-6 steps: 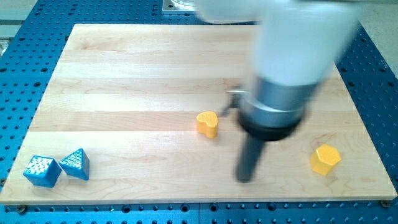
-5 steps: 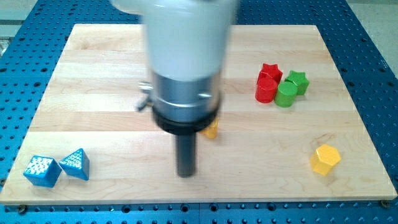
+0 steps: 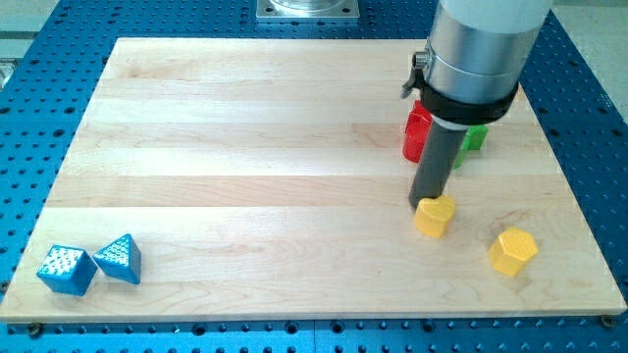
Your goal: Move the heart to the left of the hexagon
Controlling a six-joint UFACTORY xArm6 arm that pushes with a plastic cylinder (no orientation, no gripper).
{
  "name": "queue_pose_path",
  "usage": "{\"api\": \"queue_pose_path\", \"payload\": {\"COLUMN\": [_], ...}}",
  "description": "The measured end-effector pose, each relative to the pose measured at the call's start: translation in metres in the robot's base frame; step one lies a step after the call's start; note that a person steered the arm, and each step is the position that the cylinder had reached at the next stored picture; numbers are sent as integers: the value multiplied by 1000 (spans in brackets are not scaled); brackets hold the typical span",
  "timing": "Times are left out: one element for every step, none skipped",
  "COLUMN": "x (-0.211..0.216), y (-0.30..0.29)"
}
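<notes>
The yellow heart (image 3: 435, 216) lies on the wooden board (image 3: 245, 167), right of centre. The yellow hexagon (image 3: 513, 251) lies to its lower right, near the board's right edge, a short gap away. My tip (image 3: 421, 203) stands at the heart's upper left edge, touching it or nearly so. The arm's grey body rises above it toward the view's top right.
A red block (image 3: 418, 137) and a green block (image 3: 475, 137) sit behind the rod at upper right, partly hidden. Two blue blocks, a cube-like one (image 3: 66, 269) and a triangle (image 3: 119, 259), lie at the board's lower left corner.
The heart has moved from the board's middle to the right, close to the hexagon. The arm swung left past the heart, then came back right with the tip now at the heart's upper left.
</notes>
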State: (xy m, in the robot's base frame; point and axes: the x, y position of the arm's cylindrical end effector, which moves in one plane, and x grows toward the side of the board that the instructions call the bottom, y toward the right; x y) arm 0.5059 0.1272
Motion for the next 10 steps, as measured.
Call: {"api": "queue_pose_path", "payload": {"x": [25,22,42,50,48,33,14,0,-2,16], "y": [0,-7,-39,-14,19,-22,-162,-313,-430,-431]}}
